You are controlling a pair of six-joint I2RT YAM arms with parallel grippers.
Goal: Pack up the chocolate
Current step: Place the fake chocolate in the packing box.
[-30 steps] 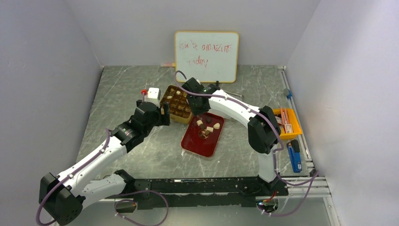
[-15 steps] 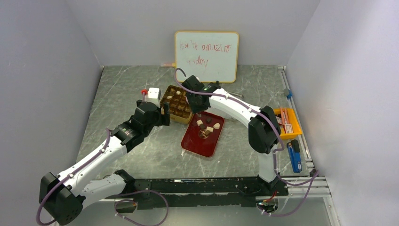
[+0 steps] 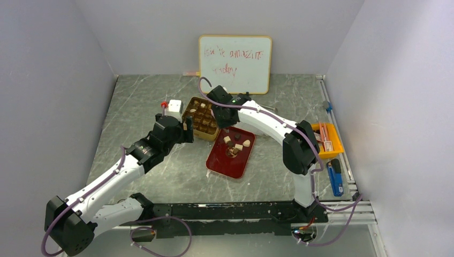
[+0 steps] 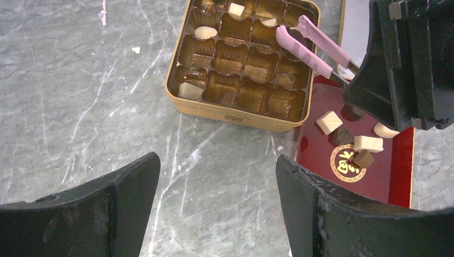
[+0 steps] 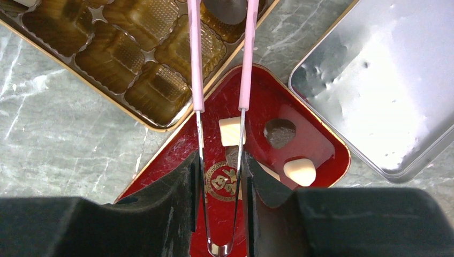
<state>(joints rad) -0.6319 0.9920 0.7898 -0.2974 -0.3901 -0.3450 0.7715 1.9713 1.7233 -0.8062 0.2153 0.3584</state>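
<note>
At the right of my right wrist view lies a silver lid [image 5: 375, 80] that the top view hides. My right hand [image 5: 222, 176] grips tweezers [image 5: 196, 64] reaching over the tin [image 5: 115, 51]; chocolate [image 5: 232, 130] sits on the red tray [image 5: 316, 144]. My left hand [image 4: 217, 187] gapes wide, empty.

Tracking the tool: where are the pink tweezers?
Right wrist view, centre: pink tweezers in the right gripper, reaching from the red tray over the gold tin.

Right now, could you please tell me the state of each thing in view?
gold tin: open, most cells empty, few pieces in.
red tray: holding loose chocolate.
pink tweezers: tips over gold tin.
right gripper: shut on pink tweezers.
left gripper: open, empty.
silver tray: empty.
</note>
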